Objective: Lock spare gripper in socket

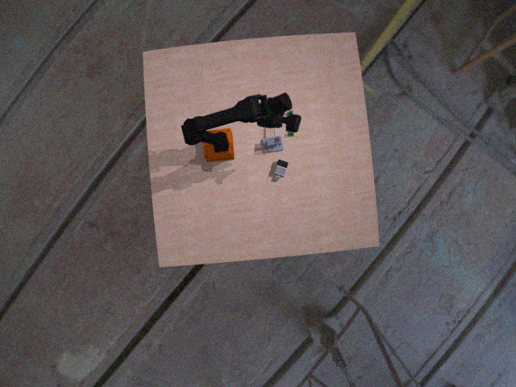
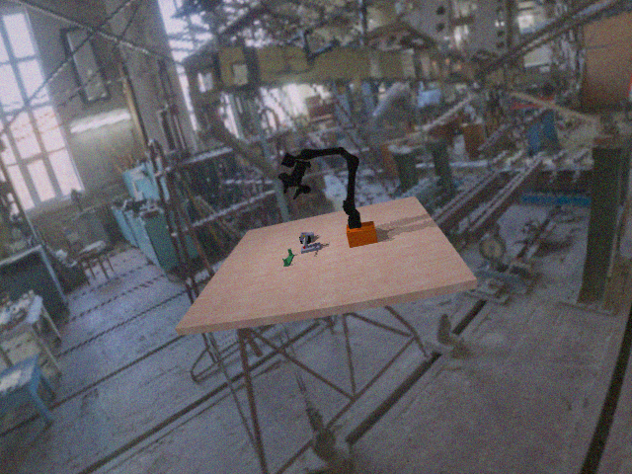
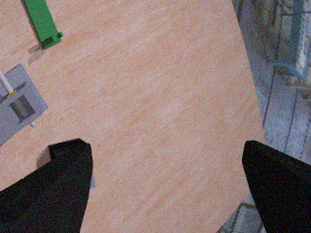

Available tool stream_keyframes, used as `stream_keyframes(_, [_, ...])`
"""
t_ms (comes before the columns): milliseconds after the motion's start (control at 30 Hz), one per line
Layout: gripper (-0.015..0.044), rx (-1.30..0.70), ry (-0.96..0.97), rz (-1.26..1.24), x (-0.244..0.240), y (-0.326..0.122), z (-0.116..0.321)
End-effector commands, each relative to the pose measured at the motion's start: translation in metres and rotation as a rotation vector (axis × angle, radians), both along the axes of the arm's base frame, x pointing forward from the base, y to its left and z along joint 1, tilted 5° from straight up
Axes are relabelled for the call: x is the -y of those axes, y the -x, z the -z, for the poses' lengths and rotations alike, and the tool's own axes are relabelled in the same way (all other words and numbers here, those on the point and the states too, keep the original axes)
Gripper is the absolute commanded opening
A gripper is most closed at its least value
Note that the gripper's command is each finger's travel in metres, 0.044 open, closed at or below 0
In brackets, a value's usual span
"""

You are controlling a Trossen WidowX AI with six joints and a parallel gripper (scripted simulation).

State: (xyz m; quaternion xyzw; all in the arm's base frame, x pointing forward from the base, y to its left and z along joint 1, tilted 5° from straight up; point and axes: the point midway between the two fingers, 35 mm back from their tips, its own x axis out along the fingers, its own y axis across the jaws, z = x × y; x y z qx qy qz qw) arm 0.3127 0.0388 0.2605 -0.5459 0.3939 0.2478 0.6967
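While I watch from afar, my gripper [image 1: 278, 120] [image 2: 302, 194] [image 3: 169, 153] hovers above the table [image 1: 258, 216] [image 2: 326, 285] [image 3: 170, 87], fingers partway open and holding nothing. I see the pin [image 3: 5, 82] through the mount [image 1: 272, 144] [image 2: 310, 248] [image 3: 23, 101], its tip protruding; the spare gripper [image 1: 280, 168] [image 2: 306, 238] lies nearby, undocked, and a green bracket [image 1: 290, 134] [image 2: 288, 258] [image 3: 43, 21] sits beside the mount.

The desk [image 1: 266, 216] [image 2: 326, 285] [image 3: 165, 97] looks like pale, matt wood with fine grain. The arm [image 1: 220, 118] [image 2: 352, 178] resembles dull black plastic; its base [image 1: 230, 155] [image 2: 361, 237] seems smooth orange plastic.
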Motion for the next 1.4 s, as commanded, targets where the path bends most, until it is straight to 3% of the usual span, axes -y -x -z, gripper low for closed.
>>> stream_keyframes(0, [0.03, -0.19, 0.026, -0.124, -0.027, -0.001, 0.048])
stream_keyframes(333, [0.03, -0.644, 0.085, -0.413, -0.086, 0.028, 0.154])
stream_keyframes(533, [0.03, -0.652, 0.086, -0.417, -0.086, 0.029, 0.162])
stream_keyframes(767, [0.03, -0.652, 0.087, -0.415, -0.076, 0.028, 0.222])
stream_keyframes(1367, [0.03, -0.652, 0.087, -0.415, -0.076, 0.026, 0.246])
